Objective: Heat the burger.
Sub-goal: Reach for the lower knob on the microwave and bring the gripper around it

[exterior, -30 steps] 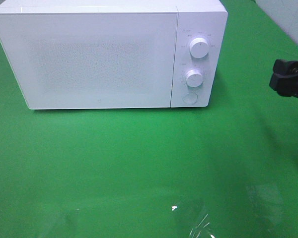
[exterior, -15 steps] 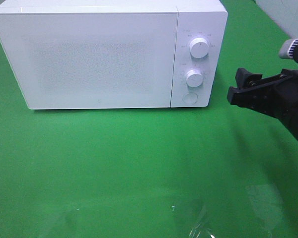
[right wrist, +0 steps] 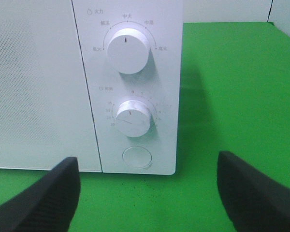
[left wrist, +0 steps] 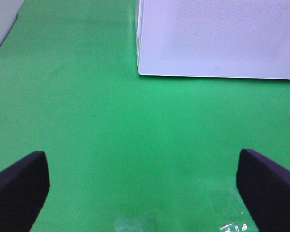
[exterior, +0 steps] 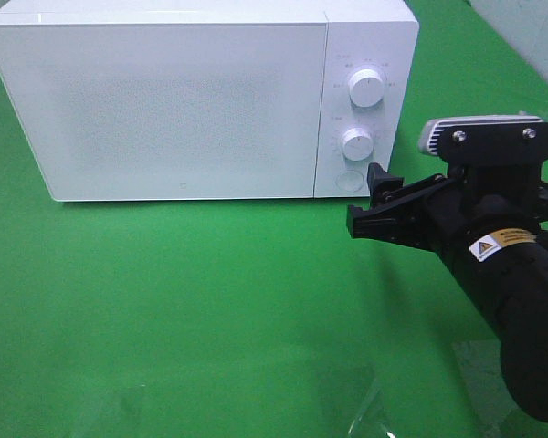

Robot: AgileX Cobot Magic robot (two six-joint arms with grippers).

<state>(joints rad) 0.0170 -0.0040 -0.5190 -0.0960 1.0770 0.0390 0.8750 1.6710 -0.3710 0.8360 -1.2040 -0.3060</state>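
Right of centre in the high view, your right hand [exterior: 365, 199] hangs spread wide, pinching nothing. It points toward the lower right corner of the microwave [exterior: 183, 100]. Its wrist camera looks out between the two dark tips straight at the control panel [exterior: 390, 137]. One tip overlaps the appliance's lower edge there, so the two are near.

On that panel the upper knob [exterior: 366, 88] sits above the lower knob [exterior: 357, 143]. The round button [exterior: 349, 180] lies below both, closest to your hand. Left of the panel, the door [exterior: 164, 109] fills the upper left of the frame and is shut flat.

Your left hand [left wrist: 144, 193] shows only in its own wrist view. It is also spread wide with nothing between its tips, over green counter and well apart from the microwave's near corner.

Near the bottom edge of the high view, right of centre, a clear crinkled film [exterior: 370, 415] glints on the counter.

You cannot tell where the burger is. It shows in none of the views, and the frosted door lets you see nothing behind it.
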